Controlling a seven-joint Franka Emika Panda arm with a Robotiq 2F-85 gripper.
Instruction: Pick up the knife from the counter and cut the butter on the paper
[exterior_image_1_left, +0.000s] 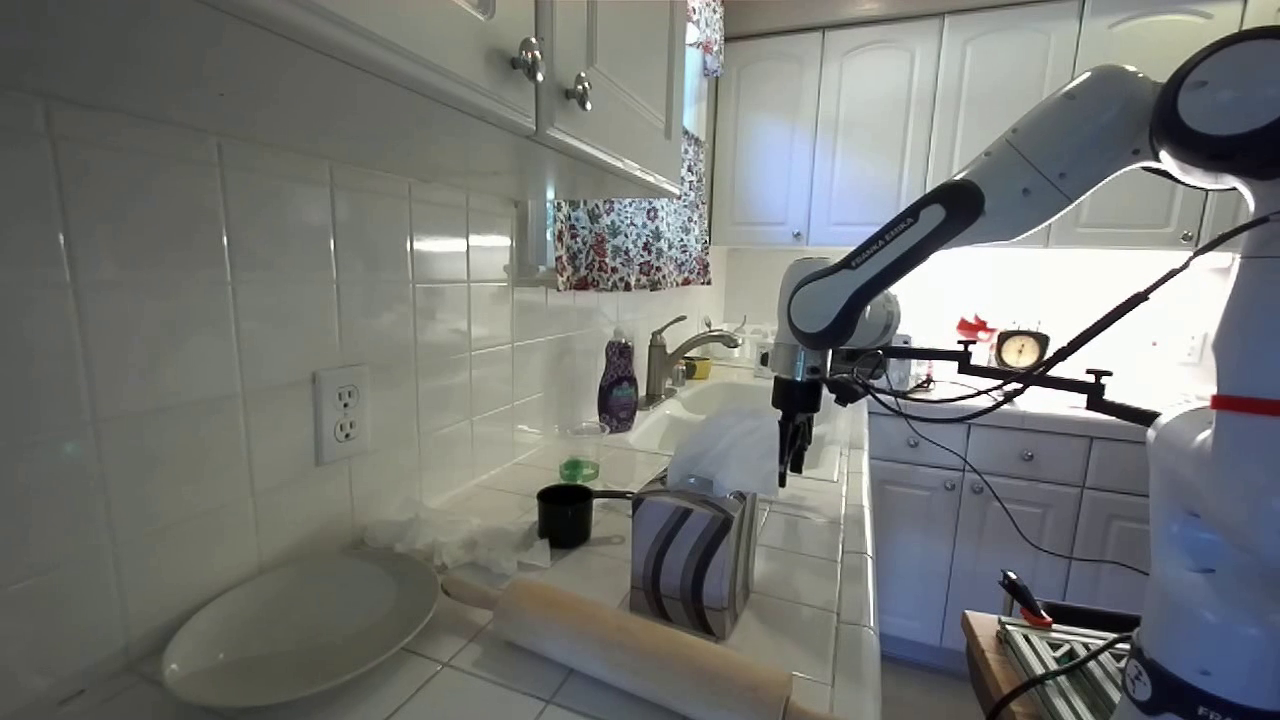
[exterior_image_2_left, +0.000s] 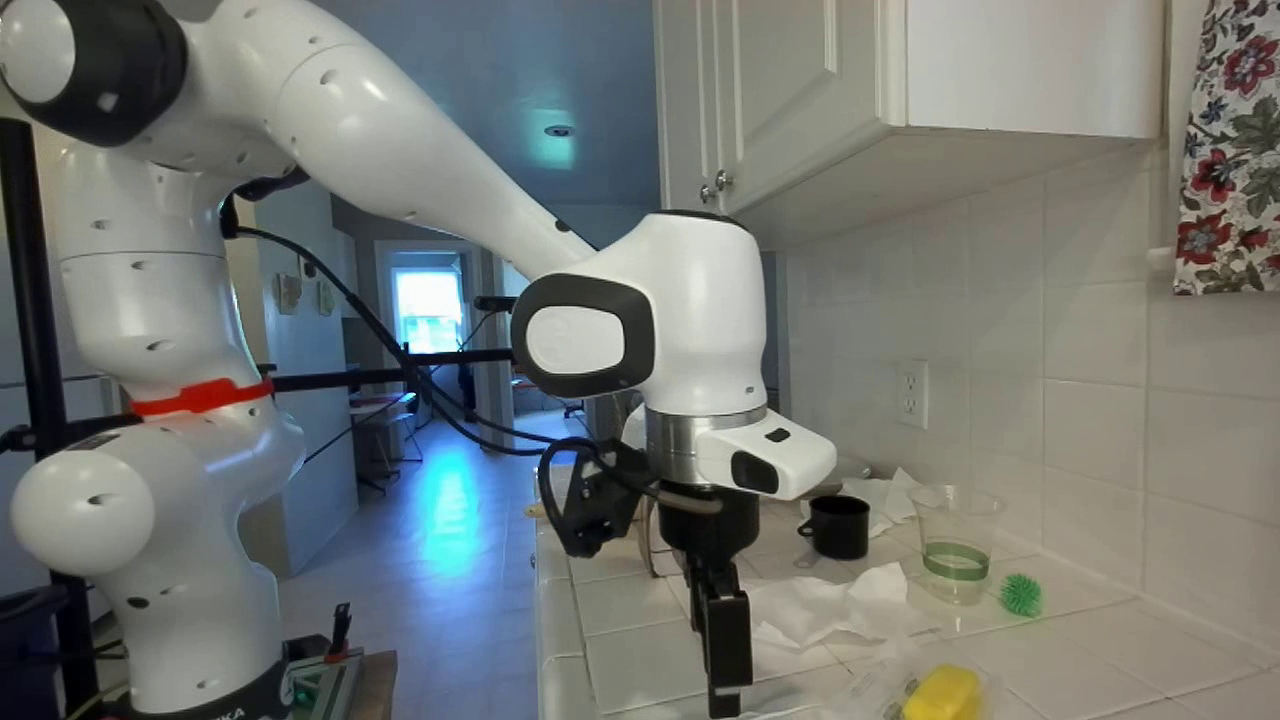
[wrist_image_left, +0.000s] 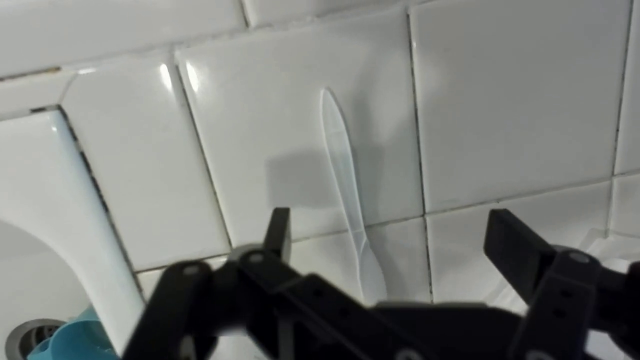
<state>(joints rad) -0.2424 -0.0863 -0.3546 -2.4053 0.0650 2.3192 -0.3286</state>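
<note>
A clear plastic knife (wrist_image_left: 342, 160) lies on the white tiled counter (wrist_image_left: 510, 100) in the wrist view. Its far part is ahead of my gripper (wrist_image_left: 390, 215), and its wider near end reaches between the fingers, partly hidden by the gripper body. The fingers are wide apart with nothing between them, above the counter. My gripper also shows in both exterior views (exterior_image_1_left: 792, 470) (exterior_image_2_left: 728, 690), pointing down. I cannot make out the knife there. A yellow block (exterior_image_2_left: 943, 693), which looks like the butter, sits in clear crinkled wrapping at the bottom of an exterior view.
A striped tissue box (exterior_image_1_left: 690, 560), rolling pin (exterior_image_1_left: 640, 650), white plate (exterior_image_1_left: 300, 630) and black cup (exterior_image_1_left: 565, 515) stand on the counter. White paper (exterior_image_2_left: 830, 605), a clear cup (exterior_image_2_left: 955, 550) and a green scrubber (exterior_image_2_left: 1021, 594) lie near the gripper. The sink (wrist_image_left: 55, 180) borders the left.
</note>
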